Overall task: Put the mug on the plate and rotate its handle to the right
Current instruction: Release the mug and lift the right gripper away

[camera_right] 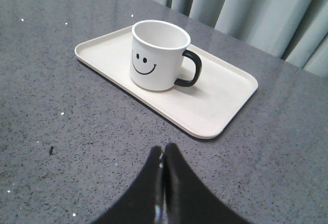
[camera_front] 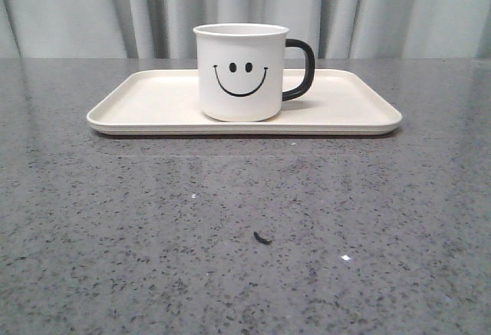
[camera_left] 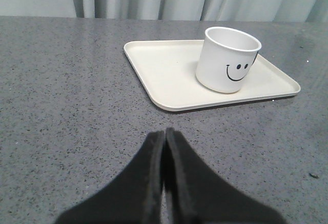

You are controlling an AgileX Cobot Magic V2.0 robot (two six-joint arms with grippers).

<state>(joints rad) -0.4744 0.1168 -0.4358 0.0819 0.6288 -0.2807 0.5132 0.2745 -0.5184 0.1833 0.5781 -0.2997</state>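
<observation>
The mug [camera_front: 241, 73] stands upright on the plate [camera_front: 138, 93], roughly at the plate's middle and close to its near rim. Its smiley face looks toward the robot, and the handle [camera_front: 301, 69] sticks out to the right. The plate lies flat on the grey speckled tabletop [camera_front: 230, 228] with its long side running left to right, toward the far part of the surface, with pale curtains [camera_front: 153, 5] hanging behind.

The left tool [camera_left: 165, 137] has its two dark fingers pressed together with nothing between them; it sits above bare tabletop, near and to the left of the plate, well apart from the mug. The right tool [camera_right: 164, 155] is likewise closed on nothing, over the tabletop near and to the right of the plate, clear of its rim.

A small dark speck [camera_front: 261, 237] lies on the tabletop nearer than the plate
</observation>
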